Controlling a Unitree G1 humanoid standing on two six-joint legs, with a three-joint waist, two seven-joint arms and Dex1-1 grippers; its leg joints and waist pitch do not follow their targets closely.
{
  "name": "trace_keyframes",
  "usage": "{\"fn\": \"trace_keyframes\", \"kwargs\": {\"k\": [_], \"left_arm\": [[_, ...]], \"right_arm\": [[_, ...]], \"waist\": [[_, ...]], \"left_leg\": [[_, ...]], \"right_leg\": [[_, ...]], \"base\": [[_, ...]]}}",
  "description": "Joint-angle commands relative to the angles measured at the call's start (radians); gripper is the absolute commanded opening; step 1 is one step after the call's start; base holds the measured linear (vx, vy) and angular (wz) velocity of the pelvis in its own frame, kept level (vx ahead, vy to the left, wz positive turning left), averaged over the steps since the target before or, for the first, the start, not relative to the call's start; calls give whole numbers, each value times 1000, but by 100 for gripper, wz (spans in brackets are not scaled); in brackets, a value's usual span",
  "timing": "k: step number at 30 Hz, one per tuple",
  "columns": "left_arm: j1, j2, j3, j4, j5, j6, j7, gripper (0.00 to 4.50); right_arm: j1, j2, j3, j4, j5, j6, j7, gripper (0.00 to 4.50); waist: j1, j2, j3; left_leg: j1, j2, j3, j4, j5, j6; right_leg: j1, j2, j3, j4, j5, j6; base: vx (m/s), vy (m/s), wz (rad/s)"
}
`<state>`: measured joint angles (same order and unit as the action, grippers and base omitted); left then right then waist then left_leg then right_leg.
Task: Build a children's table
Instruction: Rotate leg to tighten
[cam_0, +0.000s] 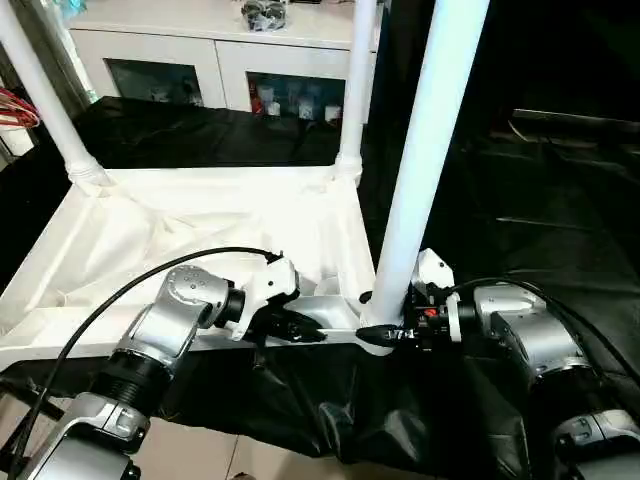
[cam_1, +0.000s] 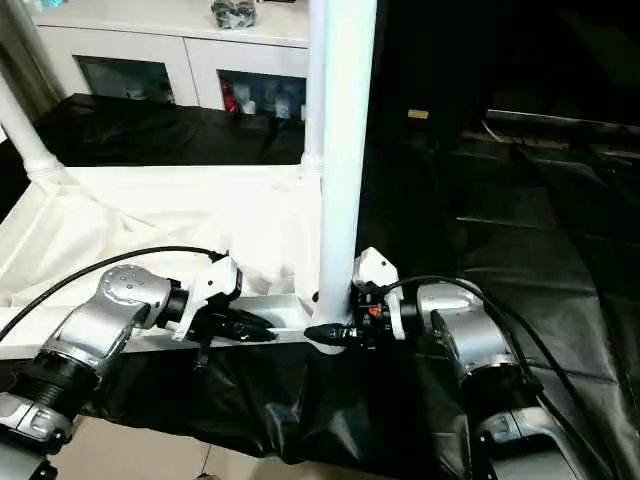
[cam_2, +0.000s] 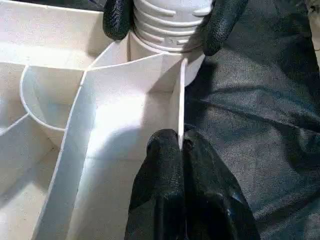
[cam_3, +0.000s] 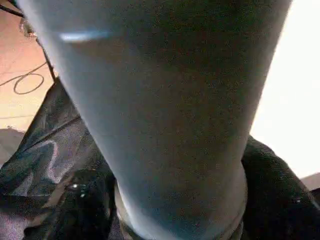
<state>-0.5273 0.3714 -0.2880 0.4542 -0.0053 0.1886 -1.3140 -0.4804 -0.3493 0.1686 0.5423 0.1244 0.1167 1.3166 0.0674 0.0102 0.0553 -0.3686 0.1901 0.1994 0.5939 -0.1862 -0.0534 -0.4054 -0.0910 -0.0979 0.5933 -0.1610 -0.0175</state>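
Observation:
The white tabletop (cam_0: 200, 230) lies upside down on black cloth, ribbed side up. Two white legs stand in its far corners, one on the left (cam_0: 45, 100) and one on the right (cam_0: 355, 90). A third leg (cam_0: 430, 150) stands upright at the near right corner socket. My right gripper (cam_0: 385, 335) is closed around this leg's ribbed base (cam_2: 170, 25), one fingertip (cam_2: 117, 20) on each side. My left gripper (cam_0: 300, 330) is shut on the tabletop's thin near rim wall (cam_2: 180, 100), just left of that corner.
A white cabinet (cam_0: 220, 50) with glass doors stands behind the work. Black cloth (cam_0: 520, 200) covers the surface and hangs over its front edge, with floor (cam_0: 280, 465) below. Red cables (cam_0: 15, 105) show at the far left.

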Motion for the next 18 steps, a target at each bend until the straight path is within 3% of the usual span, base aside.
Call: {"fn": "trace_keyframes", "kwargs": {"k": [1, 4, 6, 9, 15, 16, 18], "left_arm": [[-45, -74, 27, -15, -17, -23, 129, 0], [-88, -147, 70, 63, 8, -52, 299, 0], [-104, -169, 76, 88, 18, -58, 347, 0], [-136, -217, 84, 132, 38, -49, 455, 0], [-180, -296, 103, 202, 58, -52, 597, 0], [-186, -315, 102, 217, 63, -60, 621, 0], [-183, -320, 96, 214, 62, -66, 612, 0]], "right_arm": [[7, 69, 35, 8, -4, -18, -63, 280], [-51, 166, -55, 126, -42, -48, -394, 278], [-71, 200, -87, 170, -43, -45, -504, 277], [-87, 267, -133, 223, -31, -44, -662, 276], [-120, 353, -170, 307, -47, -94, -837, 275], [-133, 372, -167, 329, -59, -125, -856, 275], [-139, 378, -179, 330, -44, -133, -846, 275]], "waist": [[-2, -11, -64], [-12, -11, -61], [-26, -14, -61], [-30, -14, -61], [-31, -10, -69], [-27, -11, -72], [-26, -8, -72]], "left_leg": [[16, 51, -22, -71, -236, 48], [16, 47, -27, -74, -260, 25], [16, 42, -31, -73, -280, 3], [17, 41, -28, -71, -276, 25], [15, 43, -25, -70, -228, 30], [13, 43, -22, -68, -202, 45], [10, 42, -22, -67, -185, 59]], "right_leg": [[42, -70, 58, -79, -363, -202], [42, -70, 54, -87, -422, -186], [42, -72, 50, -93, -492, -155], [38, -72, 53, -99, -488, -144], [41, -69, 54, -84, -356, -183], [45, -69, 56, -76, -294, -203], [49, -68, 56, -73, -261, -215]], "base": [[0, 0, 0], [0, 0, 0], [0, 0, 0], [0, 0, 0], [0, 0, 0], [0, 0, 0], [0, 0, 0]]}}
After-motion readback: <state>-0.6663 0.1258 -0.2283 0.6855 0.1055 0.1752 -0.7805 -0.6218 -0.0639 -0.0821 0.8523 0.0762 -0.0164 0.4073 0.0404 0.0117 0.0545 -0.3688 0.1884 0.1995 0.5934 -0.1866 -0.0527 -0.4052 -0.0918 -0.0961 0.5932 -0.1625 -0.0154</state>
